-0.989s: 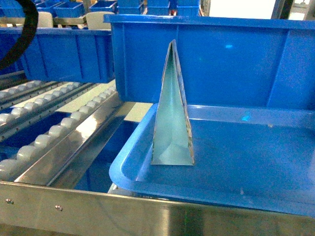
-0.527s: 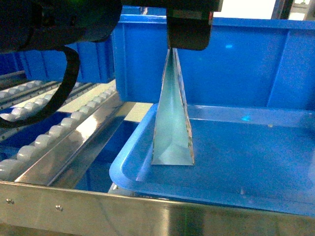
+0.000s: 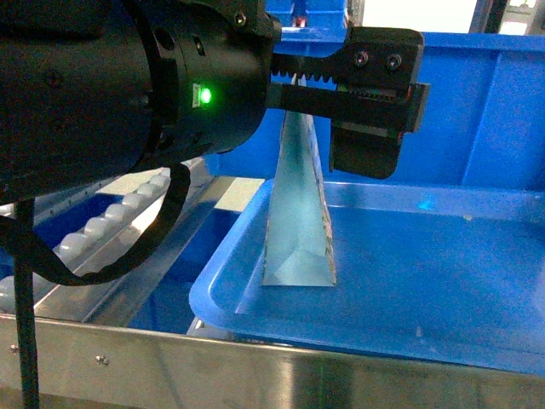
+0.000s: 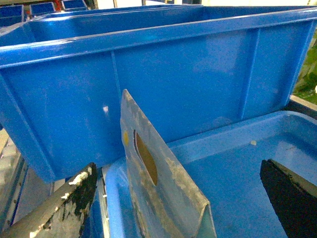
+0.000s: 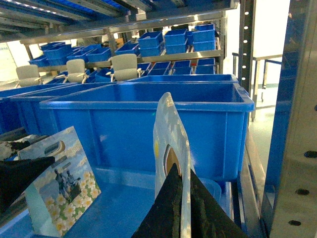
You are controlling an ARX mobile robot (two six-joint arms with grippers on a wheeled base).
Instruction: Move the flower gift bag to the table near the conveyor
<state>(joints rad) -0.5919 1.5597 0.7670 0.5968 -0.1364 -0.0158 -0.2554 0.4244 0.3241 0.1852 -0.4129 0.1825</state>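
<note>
At centre frame in the head view, the flower gift bag stands upright in a shallow blue tray, beside the conveyor. Its top sits between the spread jaws of the left gripper, not yet clamped. The right gripper pinches a second, similar bag. I judge this the approach-to-grasp step; next, close on the top edge and lift clear.

Bulky black arm housing with green LED, black cable, toothed rack, two screws on left claw.
</note>
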